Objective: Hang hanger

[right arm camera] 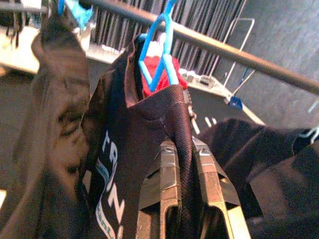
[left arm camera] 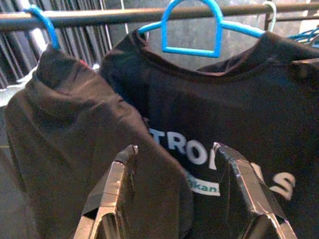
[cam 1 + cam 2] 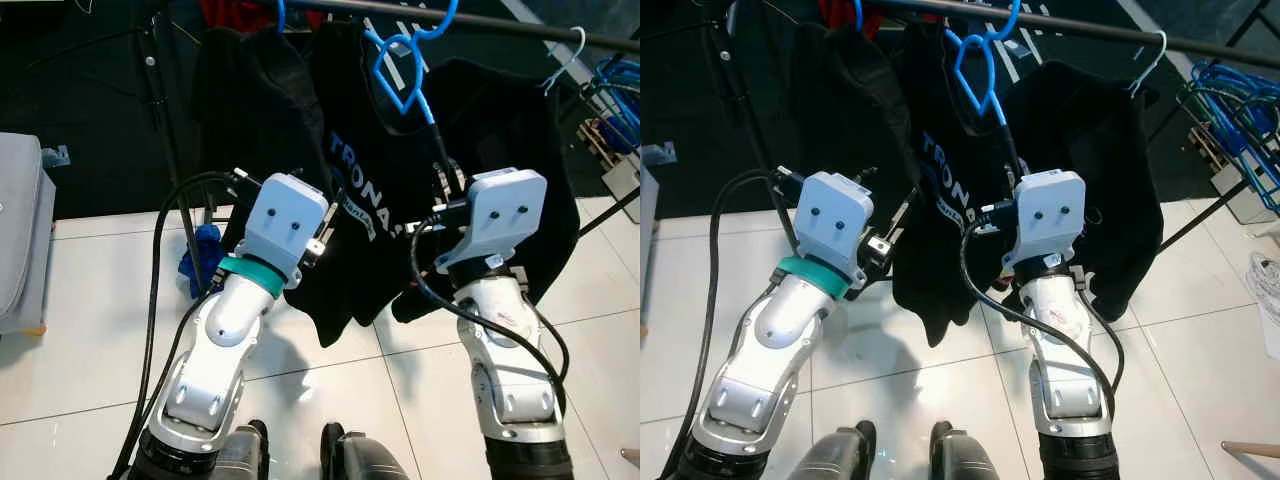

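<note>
A blue hanger carries a black T-shirt with white lettering. Its hook is in front of the black rail, not hung on it. In the right wrist view, my right gripper is shut on the shirt's shoulder fabric, just below where the hanger's arm slips under the cloth. My left gripper stands open in front of the shirt's chest with nothing between its fingers. From the head, both wrists are raised toward the hanging clothes, and their white housings partly hide the fingers.
A second black garment hangs to the left on another blue hanger. A third hangs to the right on a pale hanger. The rack's upright pole stands left, with spare blue hangers far right and a grey cushion far left.
</note>
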Controlling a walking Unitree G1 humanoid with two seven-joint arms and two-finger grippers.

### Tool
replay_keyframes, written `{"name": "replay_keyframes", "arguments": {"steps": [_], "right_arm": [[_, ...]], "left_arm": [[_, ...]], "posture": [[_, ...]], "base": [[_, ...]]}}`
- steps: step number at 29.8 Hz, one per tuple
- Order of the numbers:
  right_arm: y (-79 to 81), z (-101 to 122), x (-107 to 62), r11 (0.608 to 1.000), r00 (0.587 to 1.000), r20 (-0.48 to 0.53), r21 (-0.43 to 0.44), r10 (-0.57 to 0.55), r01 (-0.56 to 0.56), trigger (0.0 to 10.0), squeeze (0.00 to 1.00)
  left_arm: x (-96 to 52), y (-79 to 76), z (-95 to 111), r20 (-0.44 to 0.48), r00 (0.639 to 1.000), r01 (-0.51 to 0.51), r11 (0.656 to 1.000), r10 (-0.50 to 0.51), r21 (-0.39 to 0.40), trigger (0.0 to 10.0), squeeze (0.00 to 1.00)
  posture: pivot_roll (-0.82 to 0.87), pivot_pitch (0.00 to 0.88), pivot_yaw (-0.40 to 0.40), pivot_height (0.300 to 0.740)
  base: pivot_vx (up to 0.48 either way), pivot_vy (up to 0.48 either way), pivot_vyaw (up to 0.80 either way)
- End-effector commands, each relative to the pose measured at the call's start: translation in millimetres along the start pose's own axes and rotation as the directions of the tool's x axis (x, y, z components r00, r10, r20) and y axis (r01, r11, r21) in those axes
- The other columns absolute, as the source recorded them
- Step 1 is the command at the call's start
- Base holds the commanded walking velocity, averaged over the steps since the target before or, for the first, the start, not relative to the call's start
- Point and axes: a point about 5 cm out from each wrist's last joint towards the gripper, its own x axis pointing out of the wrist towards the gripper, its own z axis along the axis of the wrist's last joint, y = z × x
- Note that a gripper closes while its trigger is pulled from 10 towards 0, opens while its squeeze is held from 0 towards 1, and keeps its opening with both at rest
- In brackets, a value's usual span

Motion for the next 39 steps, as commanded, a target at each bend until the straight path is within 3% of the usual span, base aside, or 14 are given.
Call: {"name": "replay_keyframes", "arguments": {"steps": [1, 2, 5, 7, 16, 24, 29, 33, 35, 38, 39], "right_arm": [[-3.3, 0, -3.2, 1.000, 1.000, 0.007, -0.013, -0.004, 0.004, 10.0, 0.00], [-1.4, -6, -10.9, 0.998, 0.998, -0.028, -0.027, 0.063, -0.064, 10.0, 0.00], [-1.4, -6, -10.9, 0.998, 0.998, -0.028, -0.027, 0.063, -0.064, 10.0, 0.00], [0.6, -3, -21.9, 0.981, 0.983, -0.050, -0.061, 0.179, -0.182, 10.0, 0.00], [-7.4, 20, -26.9, 0.955, 0.962, -0.020, -0.122, 0.271, -0.271, 10.0, 0.00], [-0.1, 39, -38.5, 0.940, 0.957, 0.020, -0.192, 0.290, -0.281, 10.0, 0.00], [20.9, 42, -51.8, 0.936, 0.951, 0.039, -0.193, 0.307, -0.295, 10.0, 0.00], [24.6, 41, -55.8, 0.931, 0.948, 0.025, -0.199, 0.318, -0.307, 10.0, 0.00], [24.4, 40, -55.7, 0.931, 0.949, 0.020, -0.204, 0.314, -0.304, 10.0, 0.00], [24.1, 40, -55.4, 0.931, 0.950, 0.021, -0.206, 0.312, -0.301, 10.0, 0.00], [24.6, 40, -55.3, 0.928, 0.948, 0.021, -0.211, 0.317, -0.306, 10.0, 0.00]], "left_arm": [[-1.2, -1.8, -4, -0.012, 1.000, 0.008, 1.000, -0.008, -0.013, 10.0, 0.00], [1.6, 5.9, -8, -0.021, 1.000, -0.012, 1.000, 0.011, -0.020, 10.0, 0.00], [1.6, 5.9, -8, -0.021, 1.000, -0.012, 1.000, 0.011, -0.020, 10.0, 0.00], [17.0, 21.0, -6, 0.002, 1.000, -0.024, 0.999, 0.024, -0.027, 10.0, 0.00], [35.3, 38.5, -2, 0.025, 1.000, 0.014, 1.000, -0.014, -0.001, 10.0, 0.00], [48.7, 36.5, -8, 0.013, 0.998, 0.065, 0.997, -0.066, 0.051, 10.0, 0.00], [68.8, 34.4, 4, 0.053, 0.995, 0.090, 0.996, -0.090, -0.006, 10.0, 0.00], [75.8, 36.2, 5, 0.042, 0.994, 0.098, 0.995, -0.096, -0.035, 10.0, 0.00], [79.0, 38.5, 4, 0.025, 0.995, 0.098, 0.994, -0.097, -0.054, 9.4, 0.00], [79.8, 39.2, 3, 0.018, 0.995, 0.097, 0.994, -0.096, -0.056, 9.4, 0.00], [81.0, 39.3, 0, -0.004, 0.995, 0.099, 0.993, -0.100, -0.067, 10.0, 0.00]], "posture": [[-0.08, 0.133, -0.023, 0.740], [-0.11, 0.132, -0.001, 0.740], [-0.11, 0.132, -0.001, 0.740], [-0.16, 0.129, 0.047, 0.740], [-0.20, 0.120, 0.075, 0.740], [-0.22, 0.130, 0.083, 0.740], [-0.23, 0.134, 0.099, 0.740], [-0.24, 0.129, 0.108, 0.740], [-0.23, 0.128, 0.113, 0.740], [-0.23, 0.128, 0.113, 0.740], [-0.24, 0.125, 0.112, 0.740]], "base": [[0.000, 0.000, 0.00], [0.000, 0.000, 0.00], [0.000, 0.000, 0.00], [0.000, 0.000, 0.00], [0.000, 0.000, 0.00], [0.000, 0.000, 0.00], [0.000, 0.000, 0.00], [0.000, 0.000, 0.00], [0.000, 0.000, 0.00], [0.000, 0.000, 0.00], [0.000, 0.000, 0.00]]}}
